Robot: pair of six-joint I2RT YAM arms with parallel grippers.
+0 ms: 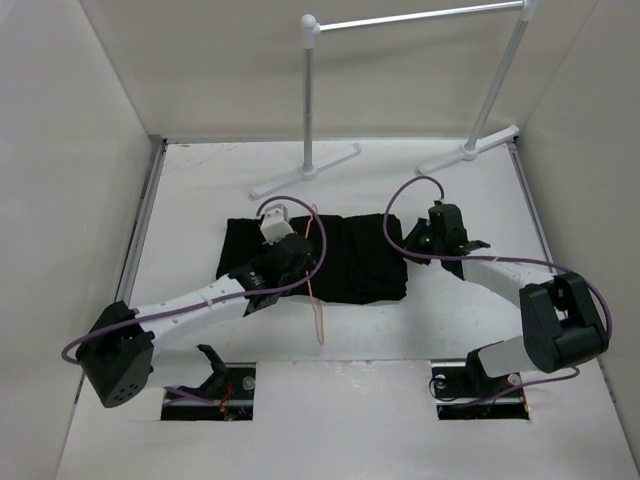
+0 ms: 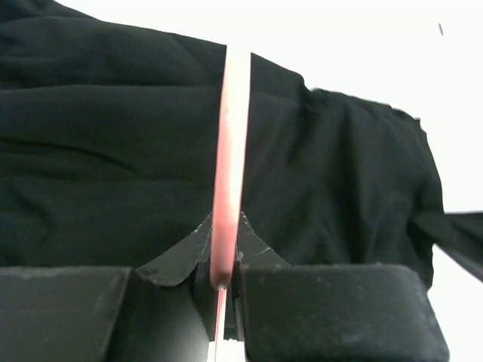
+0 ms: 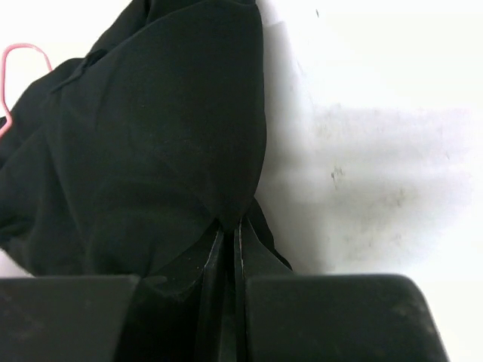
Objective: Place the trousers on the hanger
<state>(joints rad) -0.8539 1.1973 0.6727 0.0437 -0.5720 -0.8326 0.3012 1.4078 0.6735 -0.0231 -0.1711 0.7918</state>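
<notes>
The black trousers (image 1: 345, 258) lie folded on the white table (image 1: 200, 190) in the middle. The pink-orange hanger (image 1: 316, 290) lies across them, one thin bar running over the cloth toward the near side. My left gripper (image 1: 293, 252) is shut on a bar of the hanger (image 2: 229, 151), above the trousers (image 2: 113, 151). My right gripper (image 1: 432, 240) is at the trousers' right edge, shut on a fold of the black cloth (image 3: 173, 128). A loop of the hanger (image 3: 23, 56) shows at the far left of the right wrist view.
A white and grey tube rack (image 1: 415, 20) stands at the back of the table, its feet (image 1: 305, 172) just behind the trousers. White walls close in both sides. Two dark openings (image 1: 210, 392) sit by the arm bases at the near edge.
</notes>
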